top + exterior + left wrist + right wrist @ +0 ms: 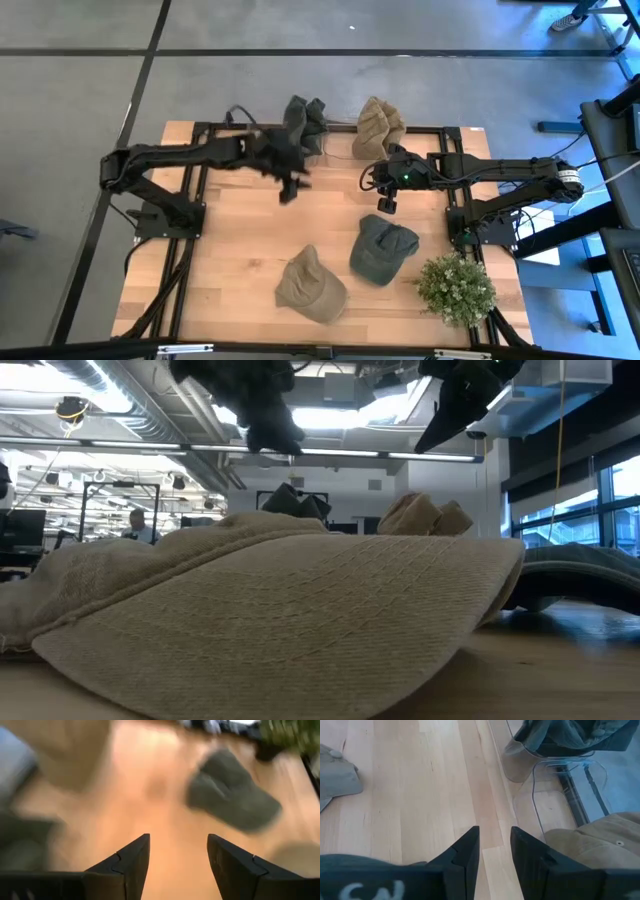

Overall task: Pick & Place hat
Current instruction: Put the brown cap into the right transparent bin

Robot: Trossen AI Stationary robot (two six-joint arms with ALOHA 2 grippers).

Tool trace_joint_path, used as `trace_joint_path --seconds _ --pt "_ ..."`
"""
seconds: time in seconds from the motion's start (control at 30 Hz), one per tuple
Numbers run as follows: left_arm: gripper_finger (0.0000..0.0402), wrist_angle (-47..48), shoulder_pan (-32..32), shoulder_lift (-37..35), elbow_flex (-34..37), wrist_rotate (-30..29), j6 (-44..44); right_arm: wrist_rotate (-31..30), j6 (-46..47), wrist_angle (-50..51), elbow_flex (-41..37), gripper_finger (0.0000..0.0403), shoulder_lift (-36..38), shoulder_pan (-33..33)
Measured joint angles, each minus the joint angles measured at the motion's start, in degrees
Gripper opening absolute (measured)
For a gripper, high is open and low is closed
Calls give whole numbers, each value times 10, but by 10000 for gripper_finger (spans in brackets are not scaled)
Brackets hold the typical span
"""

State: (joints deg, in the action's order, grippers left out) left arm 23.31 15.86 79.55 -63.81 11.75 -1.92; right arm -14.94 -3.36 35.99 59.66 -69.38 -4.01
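A: Left gripper (291, 189), where?
B: Upper middle of the high view, above bare table (240, 250), just below the dark hat (304, 122) at the back edge. Fingers (131, 862) apart, nothing between them.

A: Right gripper (386, 203)?
B: Right of centre in the high view, over the wood, just above the green cap (382, 248) in the frame. Fingers (466, 851) a narrow gap apart, only bare wood showing between them, holding nothing.

A: Hats?
B: Four. Dark hat and a tan hat (378, 127) sit at the top edge of the table, side by side, on clear stands (540, 767) as far as the right wrist view shows. Green cap lies flat at lower right of centre. A khaki cap (310, 285) lies at lower centre, just left of the green one, not touching it. In the low view the khaki cap (290, 610) fills most of the frame.

A: Anything else?
B: Small plant (456, 288) at the lower right corner of the table. A person (136, 525) far back at the left of the low view.
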Motion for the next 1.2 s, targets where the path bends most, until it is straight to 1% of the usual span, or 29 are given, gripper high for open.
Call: trace_joint_path --seconds 0.13,0.3,0.33,0.4,0.5,0.6,0.73,0.83,0.9,0.93,1.0,1.1,1.2 --pt "192 79 -88 0 0 -50 -82 0 -1 0 0 111 0 0" --pt "192 165 -189 17 1 -158 -224 0 1 0 0 111 0 0" --pt "192 169 -206 23 1 -174 -251 0 2 -1 0 111 0 0" --pt "192 179 -235 36 2 -188 -300 0 2 -1 0 111 0 0" --pt "192 159 -269 55 16 -190 -361 0 20 -4 0 111 0 0" --pt "192 138 -293 74 51 -191 -422 0 46 -4 0 111 0 0" --pt "192 75 -316 93 88 -167 -474 12 49 -6 0 111 0 0" --pt "192 17 -343 98 107 -162 -505 16 63 -5 0 111 0 1" --pt "192 -28 -361 97 118 -162 -542 16 75 -3 0 111 0 1" --pt "192 -34 -370 97 123 -163 -569 16 77 -2 0 111 0 1" --pt "192 -35 -391 98 131 -179 -618 16 81 -3 0 111 0 1" --pt "192 -49 -424 97 139 -228 -691 16 95 -2 0 111 0 1" --pt "192 -70 -456 97 151 -273 -725 16 98 -3 0 111 0 1"
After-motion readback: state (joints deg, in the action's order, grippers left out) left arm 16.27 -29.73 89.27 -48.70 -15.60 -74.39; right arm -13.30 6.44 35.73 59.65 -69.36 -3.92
